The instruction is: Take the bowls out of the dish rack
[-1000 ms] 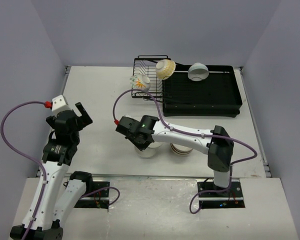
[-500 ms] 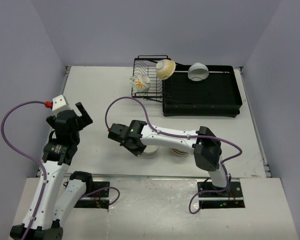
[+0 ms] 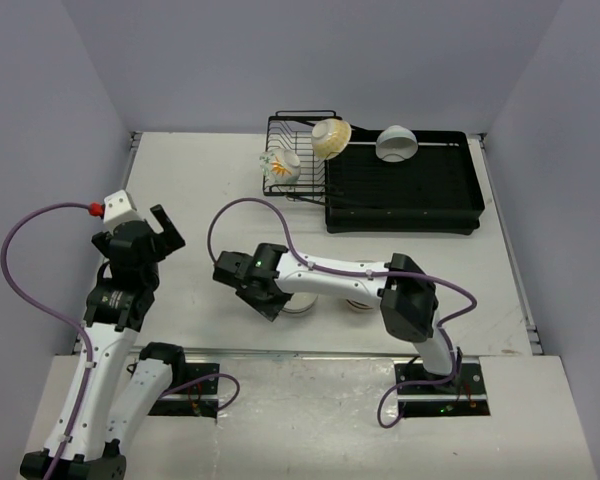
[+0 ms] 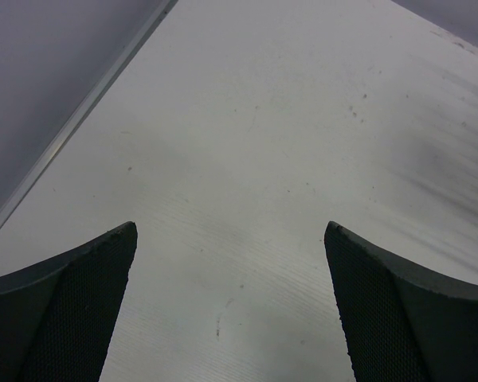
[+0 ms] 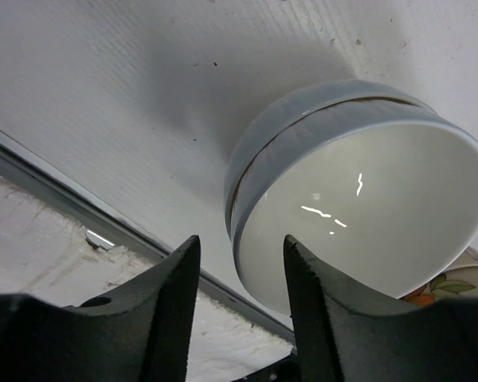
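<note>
The black wire dish rack (image 3: 298, 128) stands at the back, joined to its flat drainer tray (image 3: 420, 195). It holds a flower-patterned bowl (image 3: 281, 165), a cream-yellow bowl (image 3: 331, 136) and a white bowl (image 3: 395, 143). Near the front stand a stack of white bowls (image 3: 300, 302) (image 5: 358, 199) and a tan stack (image 3: 361, 300). My right gripper (image 3: 270, 303) (image 5: 240, 243) is open and empty at the white stack's left rim. My left gripper (image 3: 162, 226) (image 4: 231, 231) is open and empty over bare table at the left.
The table's front edge with its metal strip (image 5: 64, 167) runs right below the right gripper. A bit of an orange-patterned bowl (image 5: 454, 288) shows beside the white stack. Grey walls close in the table on three sides.
My right gripper has moved left and toward the front edge, off the top of the white stack. The left arm has not moved.
</note>
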